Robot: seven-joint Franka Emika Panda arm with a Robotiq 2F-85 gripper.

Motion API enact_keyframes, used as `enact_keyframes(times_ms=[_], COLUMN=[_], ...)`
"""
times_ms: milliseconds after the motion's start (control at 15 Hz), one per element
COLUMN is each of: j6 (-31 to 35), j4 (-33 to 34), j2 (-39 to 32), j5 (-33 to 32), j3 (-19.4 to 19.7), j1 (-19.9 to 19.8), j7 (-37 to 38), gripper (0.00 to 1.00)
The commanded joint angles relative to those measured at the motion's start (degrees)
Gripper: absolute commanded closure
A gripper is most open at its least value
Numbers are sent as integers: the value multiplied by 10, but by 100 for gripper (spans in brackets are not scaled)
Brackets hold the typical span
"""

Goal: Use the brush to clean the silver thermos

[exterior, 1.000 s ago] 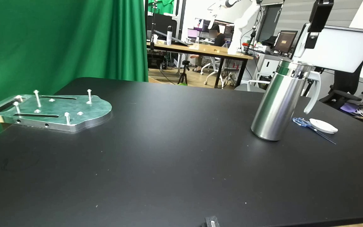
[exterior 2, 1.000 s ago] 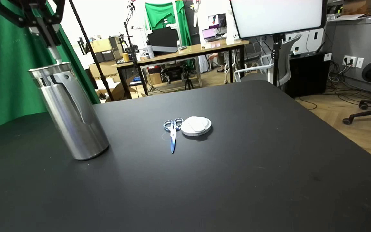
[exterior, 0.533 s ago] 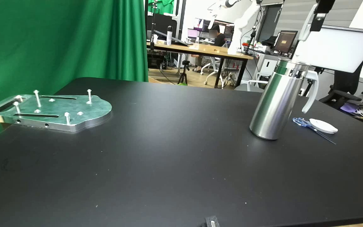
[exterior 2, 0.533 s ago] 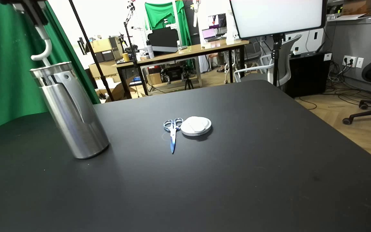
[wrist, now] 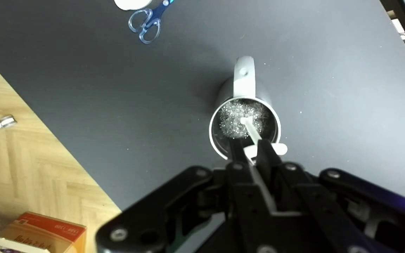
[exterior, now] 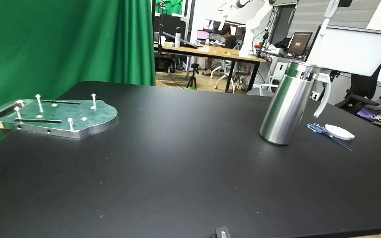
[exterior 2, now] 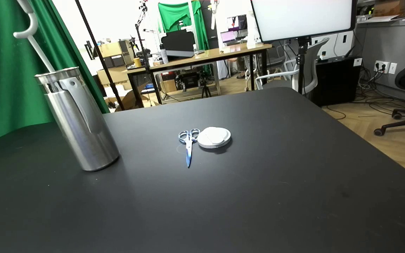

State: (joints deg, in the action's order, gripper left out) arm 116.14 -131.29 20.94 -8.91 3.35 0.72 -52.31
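The silver thermos (exterior: 286,105) stands on the black table with its top open. It also shows in an exterior view (exterior 2: 84,123), handle toward the camera. In the wrist view its rim (wrist: 213,131) is below my gripper (wrist: 251,147). My gripper is shut on the white brush handle, its fingers on either side of it. The brush has a white hook (exterior 2: 30,26) and a thin rod that runs down into the thermos. Its bristly head (wrist: 236,121) shows inside the opening. In an exterior view only a black finger (exterior: 345,2) shows at the top edge.
Blue scissors (exterior 2: 188,146) and a white round disc (exterior 2: 214,137) lie near the thermos on its handle side. A greenish plate with upright pegs (exterior: 61,114) lies at the far left of the table. A large monitor (exterior 2: 304,17) stands behind the table.
My gripper and the brush have risen; the hook and a longer stretch of rod now show above the rim. The thermos has shifted slightly to the left and back in an exterior view.
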Motion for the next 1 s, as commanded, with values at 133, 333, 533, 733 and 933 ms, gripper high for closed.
enact_keyframes(times_ms=[133,333,533,733,933], j6=[3,8,19,24,24], j4=[10,13,17,22,24], j2=[-17,-45,-82,-114,-128], j5=[-8,-7,-5,-3,-3], j3=[8,12,16,16,13], j1=[1,-4,-8,-12,-15], j7=[16,18,19,19,18], gripper=[96,96,96,96,96])
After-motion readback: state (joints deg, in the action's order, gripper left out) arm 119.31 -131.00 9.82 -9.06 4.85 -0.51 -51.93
